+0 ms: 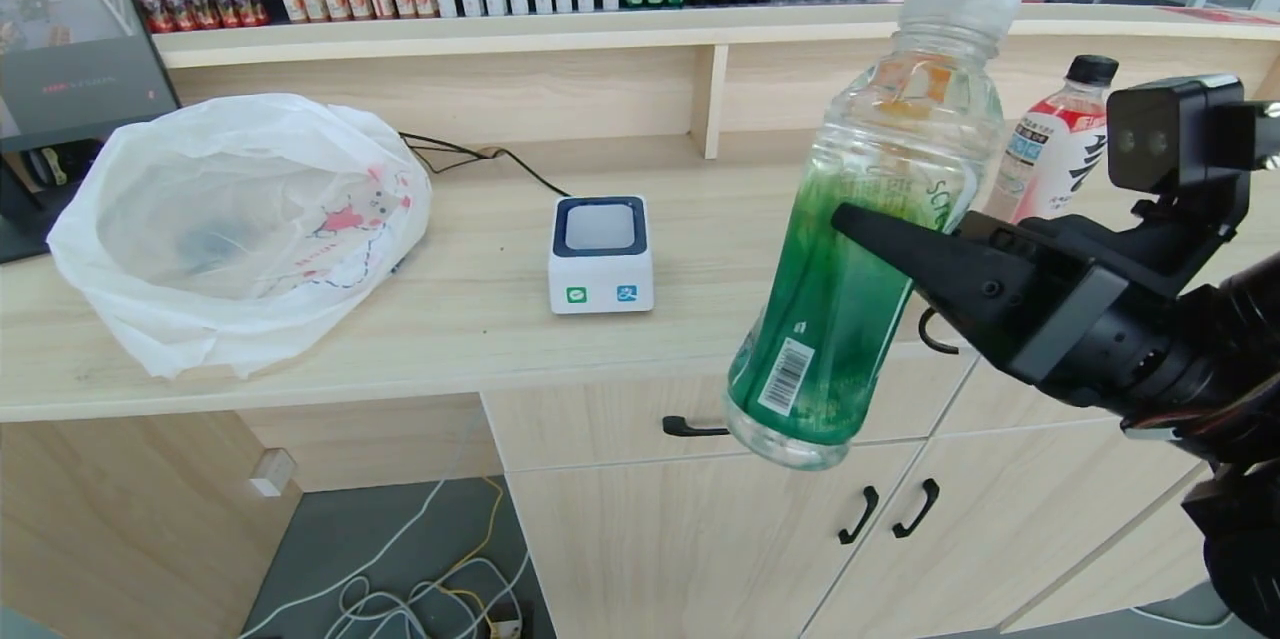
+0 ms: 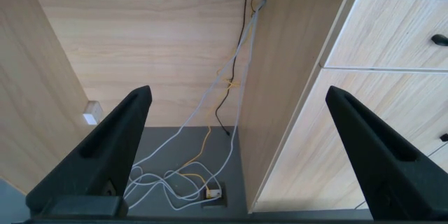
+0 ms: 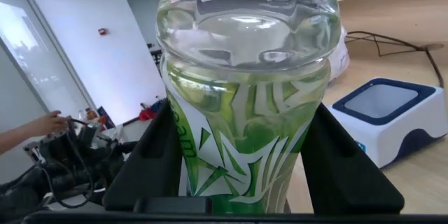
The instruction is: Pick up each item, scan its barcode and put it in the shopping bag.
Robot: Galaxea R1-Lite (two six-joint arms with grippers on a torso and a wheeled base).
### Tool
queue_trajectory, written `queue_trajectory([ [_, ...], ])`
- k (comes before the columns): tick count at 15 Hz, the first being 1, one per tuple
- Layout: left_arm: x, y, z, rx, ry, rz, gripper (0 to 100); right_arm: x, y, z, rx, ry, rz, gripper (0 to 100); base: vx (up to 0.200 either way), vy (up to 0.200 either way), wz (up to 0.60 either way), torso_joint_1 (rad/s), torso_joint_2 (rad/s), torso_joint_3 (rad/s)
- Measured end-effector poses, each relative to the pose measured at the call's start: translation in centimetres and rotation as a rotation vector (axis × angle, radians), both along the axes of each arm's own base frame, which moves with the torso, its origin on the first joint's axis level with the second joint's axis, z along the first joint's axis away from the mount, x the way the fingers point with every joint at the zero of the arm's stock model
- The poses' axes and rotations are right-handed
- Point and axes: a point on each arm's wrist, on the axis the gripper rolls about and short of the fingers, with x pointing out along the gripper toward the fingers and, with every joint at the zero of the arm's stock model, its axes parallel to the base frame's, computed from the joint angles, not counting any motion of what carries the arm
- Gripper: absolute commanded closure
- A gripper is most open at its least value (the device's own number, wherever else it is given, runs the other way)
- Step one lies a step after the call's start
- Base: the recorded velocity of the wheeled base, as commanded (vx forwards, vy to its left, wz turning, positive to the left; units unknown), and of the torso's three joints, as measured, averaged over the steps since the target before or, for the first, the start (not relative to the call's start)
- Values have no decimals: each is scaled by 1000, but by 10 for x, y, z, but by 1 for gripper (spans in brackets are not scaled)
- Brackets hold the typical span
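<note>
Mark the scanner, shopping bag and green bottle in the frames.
scanner [image 1: 600,274], head view: white front face, below the window.
shopping bag [image 1: 215,324], head view: front wall, low down.
green bottle [image 1: 815,319], head view: green label, above the barcode.

Bright, even indoor light (soft shadows only) puts glints on the clear bottle [image 3: 245,77].

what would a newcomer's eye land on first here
The green bottle, held tilted in the right tool in front of the counter's right part, with its barcode facing the head camera. Next come the white scanner at the middle of the counter and the open white shopping bag on its left end.
</note>
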Motion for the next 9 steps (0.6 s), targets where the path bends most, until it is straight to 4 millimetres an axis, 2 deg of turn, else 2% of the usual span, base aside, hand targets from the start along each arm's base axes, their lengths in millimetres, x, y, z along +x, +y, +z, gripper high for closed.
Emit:
queue_trajectory([
  [5, 0, 0, 0, 0, 0, 0, 0, -15, -4, 15, 54, 37, 60, 100, 0, 0, 0, 0, 0, 0],
  [9, 0, 0, 0, 0, 0, 0, 0, -22, -6, 19, 70, 50, 81, 100, 0, 0, 0, 0, 0, 0],
])
